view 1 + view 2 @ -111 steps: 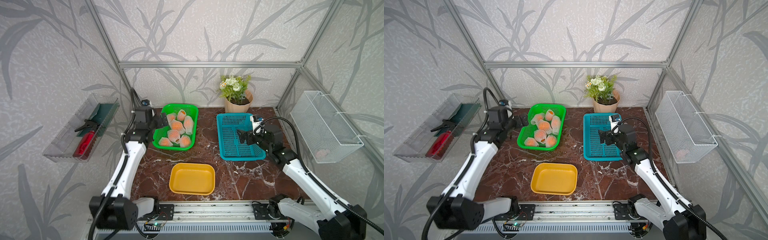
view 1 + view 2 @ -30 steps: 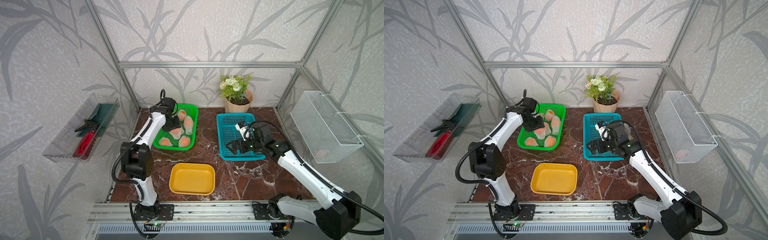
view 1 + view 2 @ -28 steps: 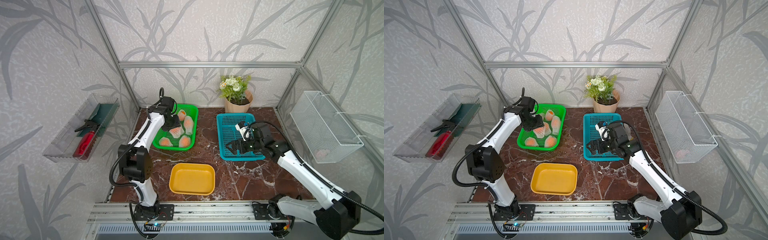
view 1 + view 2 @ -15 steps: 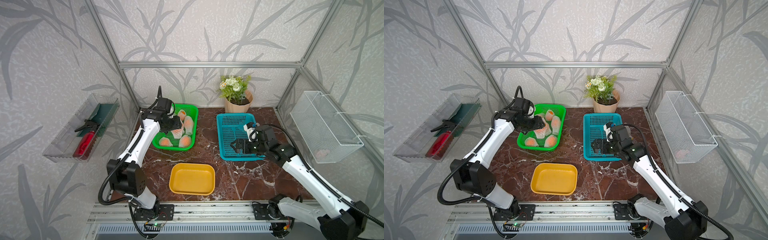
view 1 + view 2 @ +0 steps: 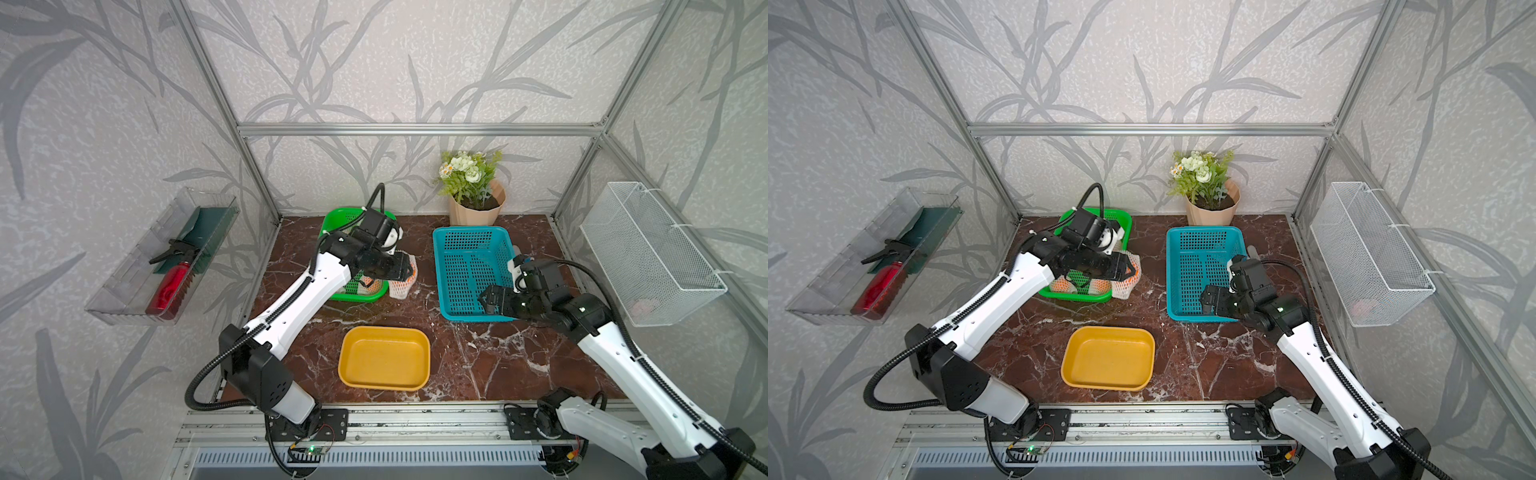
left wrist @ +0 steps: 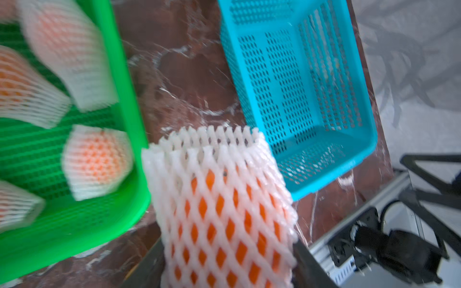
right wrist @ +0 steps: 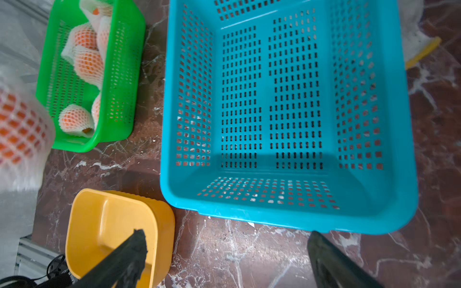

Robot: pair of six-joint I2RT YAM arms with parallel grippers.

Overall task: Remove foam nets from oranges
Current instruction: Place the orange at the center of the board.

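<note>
The foam net point(image 6: 214, 149) I'm after sits snug round its orange point(image 6: 209, 177). My left gripper point(image 5: 1126, 269) is clamped on the pair, holding them over the table point(image 5: 478, 361) just beside the green basket point(image 5: 1075, 298). By my reckoning nothing is stripped yet: the other netted oranges point(image 7: 86, 63) lie in that basket, while the blue basket point(image 5: 473, 316) and yellow tray point(image 5: 384, 385) hold nothing. My right gripper point(image 7: 228, 246) hangs with its jaws wide apart by the blue basket's near rim. The strip of table between the two baskets looks open, with a rim on either side
</note>
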